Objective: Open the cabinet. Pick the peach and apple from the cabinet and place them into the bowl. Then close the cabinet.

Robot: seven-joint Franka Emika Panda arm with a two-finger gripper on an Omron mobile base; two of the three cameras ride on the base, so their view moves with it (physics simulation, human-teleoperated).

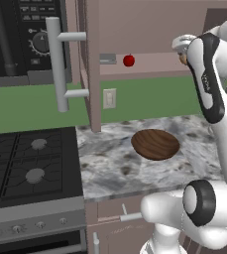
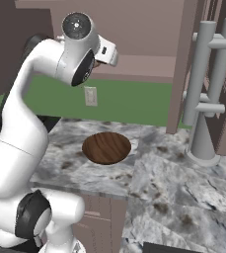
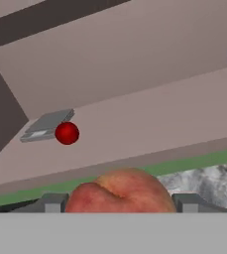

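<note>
1. Mauve-brown upper wall cabinet (image 1: 135,30) stands open; its left panelled door (image 1: 91,64) is swung out toward the camera, edge-on in the left base view, with a long vertical grey bar handle (image 1: 55,64) on it.
2. In the right base view the cabinet's right door (image 2: 183,64) is swung out too, with grey bar handles (image 2: 203,79) just beside it.
3. Small round bright red apple (image 1: 129,60) sits on the cabinet's inner shelf (image 1: 149,64), toward the left end, just beside a flat grey rectangular object (image 1: 107,58) lying on the same shelf.
4. Hand view: apple (image 3: 67,133) touches or overlaps the near corner of the grey flat object (image 3: 46,126); cannot tell which.
5. Small round pale orange-pink peach (image 3: 120,191) sits between the two dark finger tips of the gripper (image 3: 119,201), low in the hand view, in front of the shelf's front edge.
6. Gripper jaws are fairly wide apart, clamped on the peach from both sides; fruit fills the gap between them.
7. In the left base view the gripper (image 1: 183,49) is up at shelf height near the right end of the cabinet opening, mostly hidden by the white arm.
8. Wide shallow dark brown wooden bowl (image 1: 155,144) rests on the grey marbled stone counter (image 1: 110,163), below the cabinet, well apart from the gripper.
9. Right base view: bowl (image 2: 106,147) has nothing in it.
10. Black gas stove (image 1: 26,168) sits left of the counter, a black microwave (image 1: 21,34) above it.
11. White wall outlet (image 1: 109,98) is on the green backsplash (image 1: 149,99).
</note>
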